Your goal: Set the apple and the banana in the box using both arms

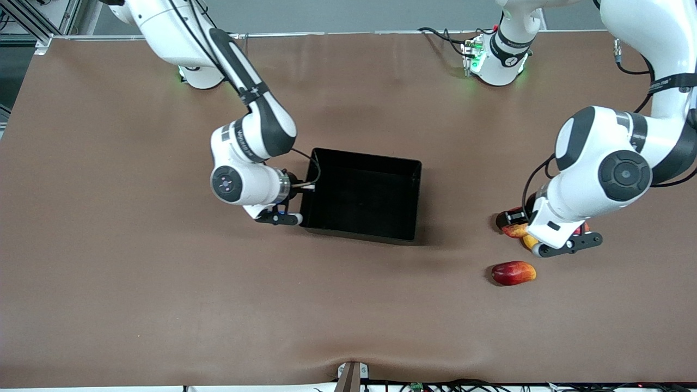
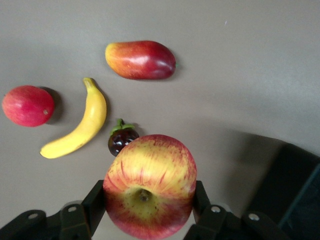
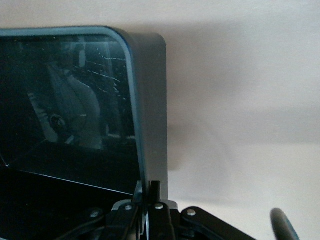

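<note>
My left gripper (image 2: 148, 200) is shut on the apple (image 2: 150, 185), red streaked with yellow, and holds it well above the table over the other fruit. In the front view the left gripper (image 1: 514, 224) and the apple (image 1: 514, 230) are mostly hidden under the arm. The yellow banana (image 2: 80, 130) lies on the table below; only a bit of the banana (image 1: 529, 241) shows in the front view. My right gripper (image 1: 306, 188) is shut on the black box's (image 1: 418, 201) wall at the right arm's end. In its wrist view, the right gripper (image 3: 149, 189) clamps the box's thin wall (image 3: 150, 100).
A red-orange mango-like fruit (image 1: 513, 273) lies nearer the front camera than the left gripper; it also shows in the left wrist view (image 2: 141, 60). A plain pinkish-red fruit (image 2: 27, 105) and a small dark fruit (image 2: 122, 140) lie beside the banana. The box's corner (image 2: 295, 195) shows dark.
</note>
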Controlling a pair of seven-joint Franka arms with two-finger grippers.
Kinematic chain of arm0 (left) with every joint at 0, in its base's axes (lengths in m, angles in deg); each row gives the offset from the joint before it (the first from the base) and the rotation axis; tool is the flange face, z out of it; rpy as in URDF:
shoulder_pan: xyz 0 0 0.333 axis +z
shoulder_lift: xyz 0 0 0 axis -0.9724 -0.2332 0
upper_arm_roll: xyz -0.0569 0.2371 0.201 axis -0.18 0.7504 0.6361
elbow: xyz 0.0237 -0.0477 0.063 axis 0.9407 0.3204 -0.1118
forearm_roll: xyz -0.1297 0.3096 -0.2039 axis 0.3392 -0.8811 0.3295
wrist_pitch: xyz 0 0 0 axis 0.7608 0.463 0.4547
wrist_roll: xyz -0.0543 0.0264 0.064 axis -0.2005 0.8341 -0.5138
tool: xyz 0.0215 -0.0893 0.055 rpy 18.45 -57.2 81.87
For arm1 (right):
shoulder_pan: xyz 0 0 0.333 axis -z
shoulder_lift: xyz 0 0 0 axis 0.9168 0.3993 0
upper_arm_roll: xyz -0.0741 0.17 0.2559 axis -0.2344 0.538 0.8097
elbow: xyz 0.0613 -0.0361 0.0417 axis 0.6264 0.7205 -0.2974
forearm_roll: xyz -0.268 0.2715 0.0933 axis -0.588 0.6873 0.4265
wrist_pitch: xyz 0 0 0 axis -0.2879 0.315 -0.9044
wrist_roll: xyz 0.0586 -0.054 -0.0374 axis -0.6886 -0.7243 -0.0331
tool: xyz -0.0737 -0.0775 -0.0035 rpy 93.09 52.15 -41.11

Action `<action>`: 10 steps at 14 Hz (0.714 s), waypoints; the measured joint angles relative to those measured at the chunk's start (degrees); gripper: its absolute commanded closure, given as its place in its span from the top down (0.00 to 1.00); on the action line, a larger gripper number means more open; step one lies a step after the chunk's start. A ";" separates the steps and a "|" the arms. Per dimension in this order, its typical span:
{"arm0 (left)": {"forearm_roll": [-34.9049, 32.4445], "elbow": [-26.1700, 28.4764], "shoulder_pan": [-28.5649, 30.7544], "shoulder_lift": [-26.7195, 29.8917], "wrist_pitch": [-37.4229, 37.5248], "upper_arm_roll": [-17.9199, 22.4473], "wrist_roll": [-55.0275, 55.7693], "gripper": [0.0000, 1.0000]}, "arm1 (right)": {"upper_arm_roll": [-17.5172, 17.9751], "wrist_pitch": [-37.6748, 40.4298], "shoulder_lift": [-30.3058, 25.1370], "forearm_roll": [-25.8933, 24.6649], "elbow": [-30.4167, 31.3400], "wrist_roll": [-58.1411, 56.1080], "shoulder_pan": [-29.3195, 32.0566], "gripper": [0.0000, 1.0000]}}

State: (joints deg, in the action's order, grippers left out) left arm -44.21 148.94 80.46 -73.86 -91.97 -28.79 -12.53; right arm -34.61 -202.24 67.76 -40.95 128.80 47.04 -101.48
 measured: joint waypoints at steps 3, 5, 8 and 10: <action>0.00 1.95 -2.95 -0.28 -0.91 -0.23 6.13 0.00 | -0.01 -2.29 1.15 0.50 -0.01 0.29 -1.92 0.85; 0.00 4.43 -4.92 -0.52 -4.01 -0.27 10.29 0.00 | -0.20 -2.44 1.26 0.87 -0.12 0.22 -1.98 1.00; -0.02 8.46 -6.30 -0.80 -9.38 -0.28 13.88 0.00 | -0.74 -2.28 1.25 0.87 -2.19 0.05 -1.74 1.00; -0.02 9.57 -6.51 -0.84 -10.41 -0.28 14.51 0.00 | -1.17 -1.46 1.11 0.87 -4.94 0.11 -0.73 1.00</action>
State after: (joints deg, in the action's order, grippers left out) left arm -44.23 158.51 73.95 -74.70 -102.38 -29.06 1.97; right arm -35.78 -203.70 68.87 -40.08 123.86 47.15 -102.21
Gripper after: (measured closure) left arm 0.278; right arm 0.159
